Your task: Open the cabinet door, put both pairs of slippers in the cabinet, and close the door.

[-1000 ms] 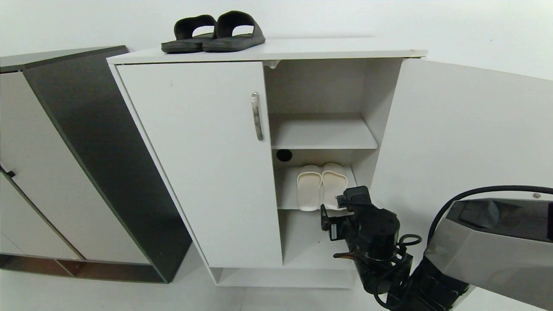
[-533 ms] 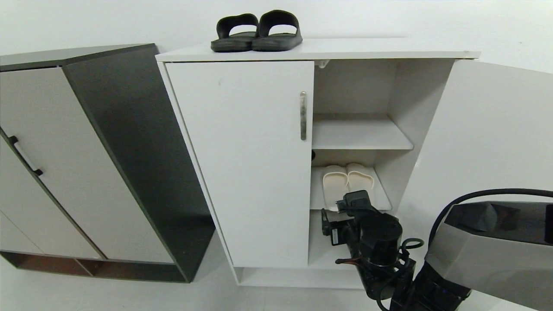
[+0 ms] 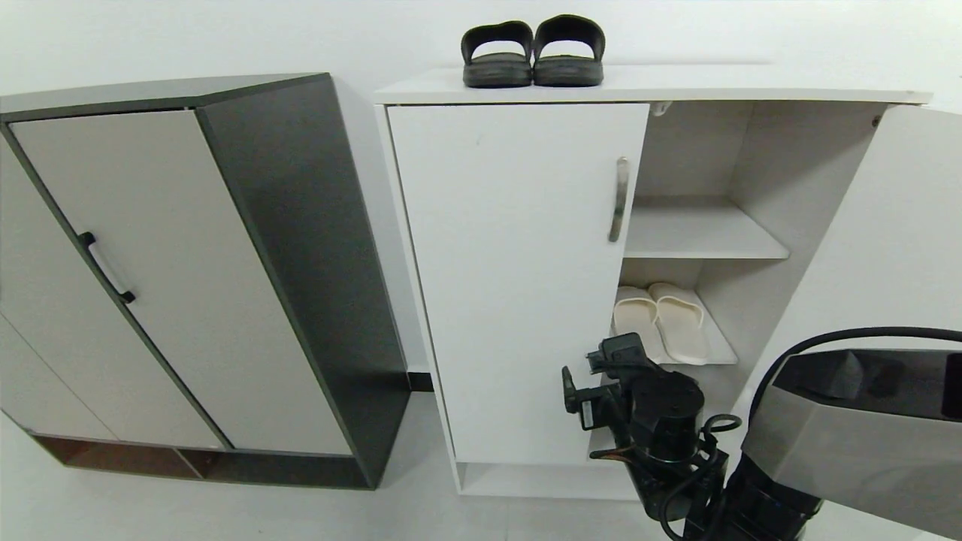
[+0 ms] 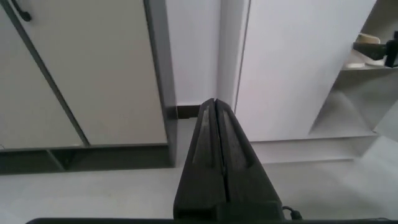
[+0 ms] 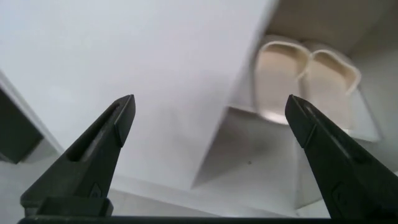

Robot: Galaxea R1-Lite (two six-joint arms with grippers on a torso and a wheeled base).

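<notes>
Head view: black slippers [image 3: 532, 51] side by side on the cabinet top [image 3: 751, 79], left half, close to its front edge. Long axes run front to back; can't tell which end is the toe. White slippers [image 3: 660, 321] on the lower shelf [image 3: 721, 349], toward its right side, also lying front to back. Right gripper [image 5: 210, 102] spread, empty, low by the shut left door [image 3: 518, 285]. Left gripper [image 4: 214, 109] pressed together, empty. Risks: pinching only one black slipper and nudging its mate off the front edge; the arm clipping the open right door [image 3: 894, 248].

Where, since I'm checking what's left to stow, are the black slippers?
In the head view, the black slippers sit on top of the white cabinet, above its closed left door.
</notes>
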